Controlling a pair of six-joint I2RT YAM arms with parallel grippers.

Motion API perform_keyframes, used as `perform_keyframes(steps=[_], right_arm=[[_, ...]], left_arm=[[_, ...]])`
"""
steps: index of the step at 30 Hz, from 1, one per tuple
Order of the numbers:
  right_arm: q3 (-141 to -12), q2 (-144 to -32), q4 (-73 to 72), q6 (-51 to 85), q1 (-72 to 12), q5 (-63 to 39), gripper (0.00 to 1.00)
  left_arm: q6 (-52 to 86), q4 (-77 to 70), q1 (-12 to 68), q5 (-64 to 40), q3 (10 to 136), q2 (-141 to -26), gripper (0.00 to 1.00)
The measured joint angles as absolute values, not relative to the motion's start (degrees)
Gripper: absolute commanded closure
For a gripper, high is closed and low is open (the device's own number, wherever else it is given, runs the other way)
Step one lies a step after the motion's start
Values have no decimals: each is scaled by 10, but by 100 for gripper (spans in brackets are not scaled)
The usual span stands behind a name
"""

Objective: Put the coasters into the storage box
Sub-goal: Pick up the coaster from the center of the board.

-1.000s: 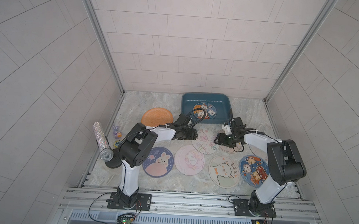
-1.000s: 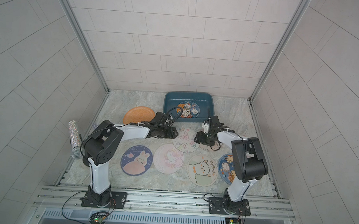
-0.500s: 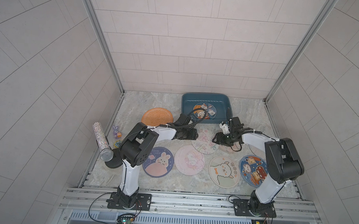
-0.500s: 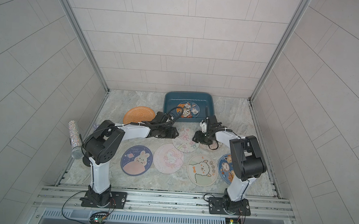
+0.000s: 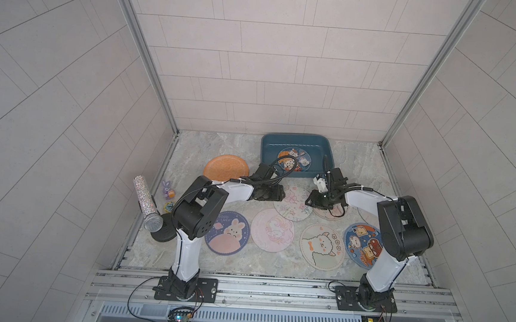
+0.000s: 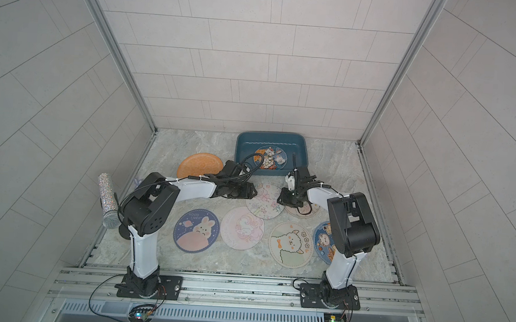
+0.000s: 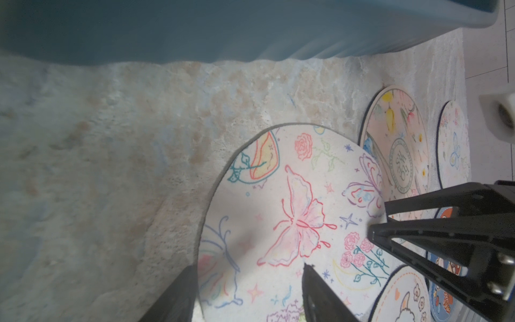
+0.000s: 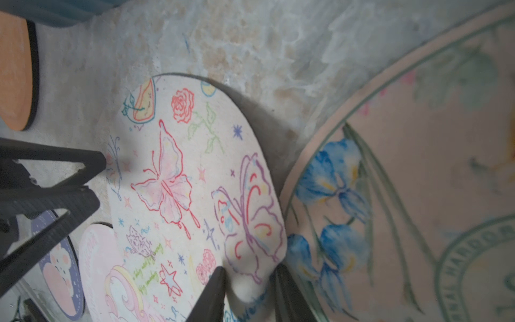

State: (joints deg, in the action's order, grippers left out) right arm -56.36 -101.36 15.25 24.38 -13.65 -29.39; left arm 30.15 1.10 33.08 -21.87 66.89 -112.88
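Soft, even light with faint shadows; top views sharp but edge-bowed, wrist views blurry nearby.

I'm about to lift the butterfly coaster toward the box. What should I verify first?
1. Edge of butterfly coaster sits in the right gripper: ok.
2. Right grip firmly closed: cannot tell.
3. left gripper open: ok, though it straddles the opposite edge.
4. Coaster free of neighbours: not ok, it overlaps the pink unicorn coaster.
5. Room in storage box: ok, only one cartoon coaster inside.
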Motion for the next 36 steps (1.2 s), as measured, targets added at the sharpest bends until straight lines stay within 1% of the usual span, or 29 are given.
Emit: perform_keyframes(steps=[5,7,8,13,21,29,36], right_arm=[[-564,-1019,157,245,-143,-298,94],[-564,-1019,158,246,-144,-299,99],[-564,-1019,158,246,-143,-300,100],[-564,-1009,168,247,-144,-303,100],[-594,-939,223,245,-144,-314,100],[-664,-877,294,232,-147,-333,100],[-749,-871,333,225,-147,-352,100]], left_arm=[[302,11,331,-220,669,-1129,35],[302,11,331,-220,669,-1129,35],[302,11,331,-220,669,-1129,35],[302,7,331,-222,666,-1127,31],[323,4,319,-236,628,-1095,23],[342,8,277,-243,583,-1052,14],[345,7,252,-245,564,-1028,9]])
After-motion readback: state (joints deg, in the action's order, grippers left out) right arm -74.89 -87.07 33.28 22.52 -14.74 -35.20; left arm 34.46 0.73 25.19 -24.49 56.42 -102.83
